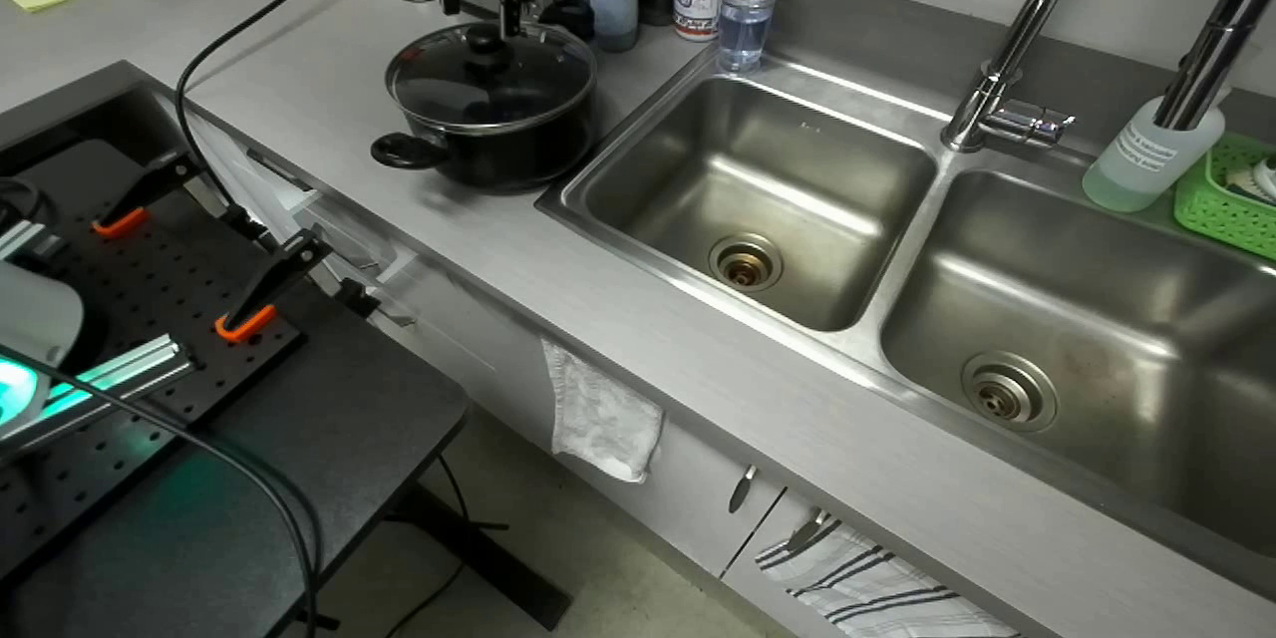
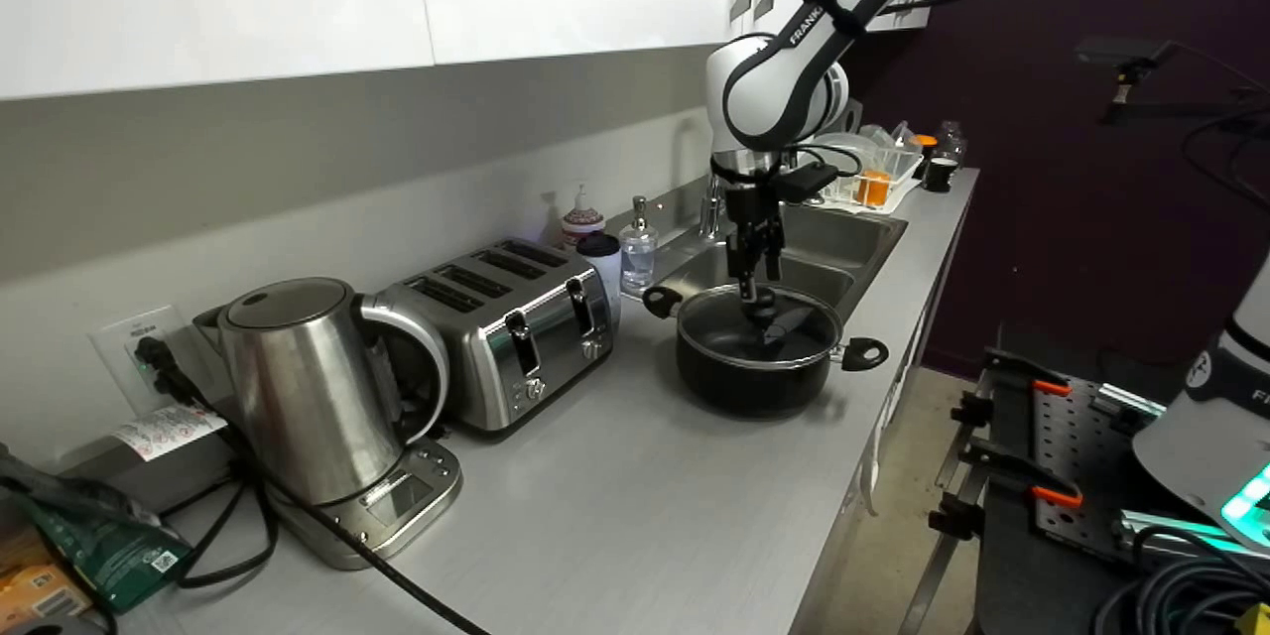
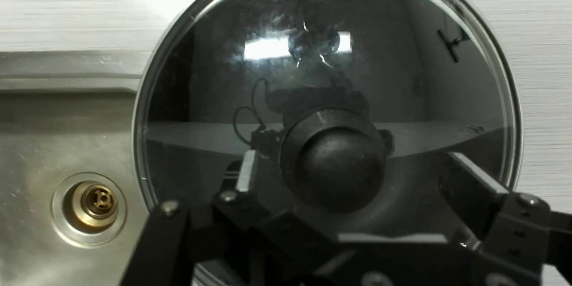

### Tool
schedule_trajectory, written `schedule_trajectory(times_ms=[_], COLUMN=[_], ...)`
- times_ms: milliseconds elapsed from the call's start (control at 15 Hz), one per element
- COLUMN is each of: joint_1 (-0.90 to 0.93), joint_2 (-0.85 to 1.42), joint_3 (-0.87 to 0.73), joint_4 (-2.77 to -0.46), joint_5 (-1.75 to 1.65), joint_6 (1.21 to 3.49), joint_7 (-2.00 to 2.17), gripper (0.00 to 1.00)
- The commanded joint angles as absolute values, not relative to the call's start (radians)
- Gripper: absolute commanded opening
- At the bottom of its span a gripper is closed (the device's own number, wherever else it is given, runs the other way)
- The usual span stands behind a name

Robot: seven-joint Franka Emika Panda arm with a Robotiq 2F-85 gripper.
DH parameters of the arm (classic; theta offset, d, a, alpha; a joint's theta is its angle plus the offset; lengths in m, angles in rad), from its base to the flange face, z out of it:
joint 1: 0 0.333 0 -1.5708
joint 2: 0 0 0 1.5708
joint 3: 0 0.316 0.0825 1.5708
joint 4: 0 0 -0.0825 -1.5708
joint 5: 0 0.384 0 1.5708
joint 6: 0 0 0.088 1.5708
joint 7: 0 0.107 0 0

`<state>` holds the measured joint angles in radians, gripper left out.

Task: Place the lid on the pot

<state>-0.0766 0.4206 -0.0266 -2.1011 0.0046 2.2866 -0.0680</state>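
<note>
Glass lid sits on the pot. Gripper at the knob, jaws apart. Reads as release step, placing likely done; next: straight up, don't snag knob.

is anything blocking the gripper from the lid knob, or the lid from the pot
Nothing visible. In the wrist view the open gripper frames the knob of the lid, with nothing between; in both exterior views the lid already sits on the pot.
</note>
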Motion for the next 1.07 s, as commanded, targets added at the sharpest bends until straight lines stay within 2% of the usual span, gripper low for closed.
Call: schedule_trajectory(times_ms=[0,1000], joint_1=[-0.073,-0.080], joint_2=[0.415,0.366], joint_3=[-0.029,-0.017], joint_4=[-2.084,-2.185], joint_5=[-0.009,-0.020], joint_6=[2.251,2.356], joint_7=[-0.089,-0.225], gripper=[1.00,1.00])
